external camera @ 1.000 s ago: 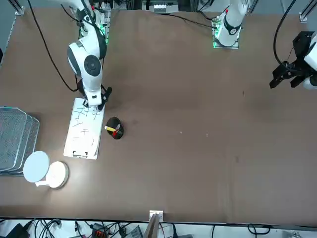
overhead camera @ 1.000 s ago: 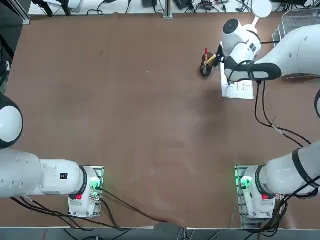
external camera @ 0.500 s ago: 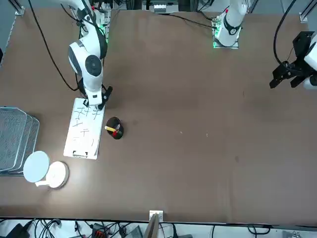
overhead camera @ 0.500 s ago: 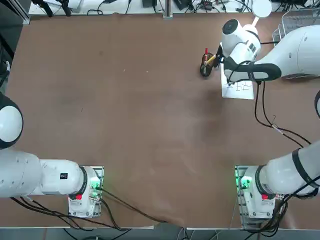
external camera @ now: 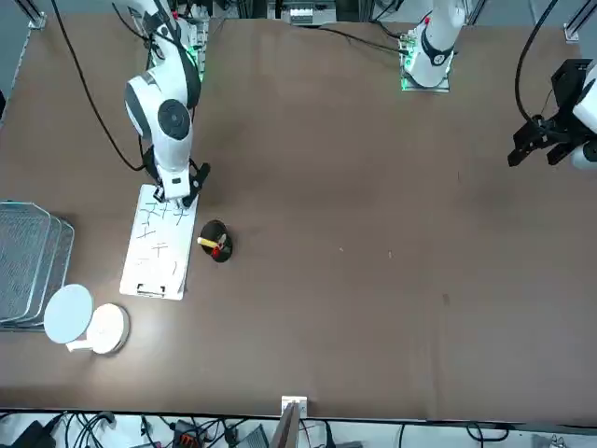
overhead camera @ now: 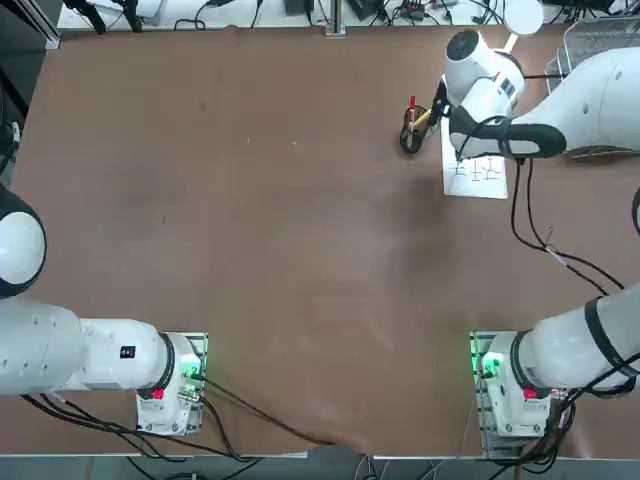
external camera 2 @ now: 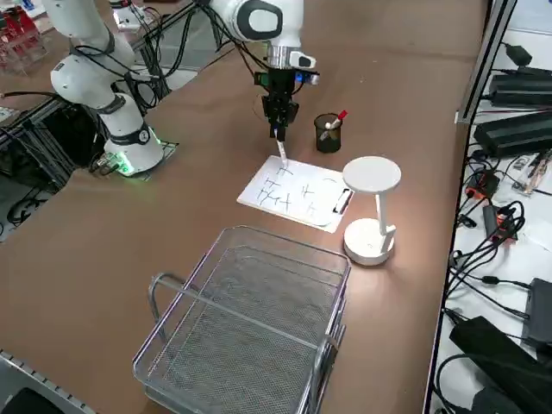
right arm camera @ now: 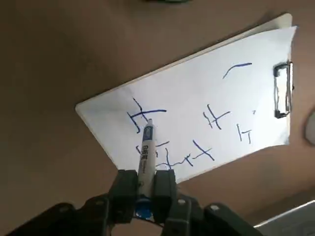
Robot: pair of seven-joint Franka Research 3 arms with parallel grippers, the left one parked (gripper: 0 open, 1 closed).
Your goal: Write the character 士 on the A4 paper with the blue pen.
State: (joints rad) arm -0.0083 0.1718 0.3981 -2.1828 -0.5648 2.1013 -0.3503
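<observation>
Brown table: A4 paper, pen cup, lamp, wire basket

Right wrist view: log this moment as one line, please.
right tool shut on blue pen | tip at a stroke near A4 paper corner | other blue marks present | clip at far short edge

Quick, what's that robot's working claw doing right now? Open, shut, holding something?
Right gripper: shut on the blue pen, tip down over the A4 paper.
</observation>
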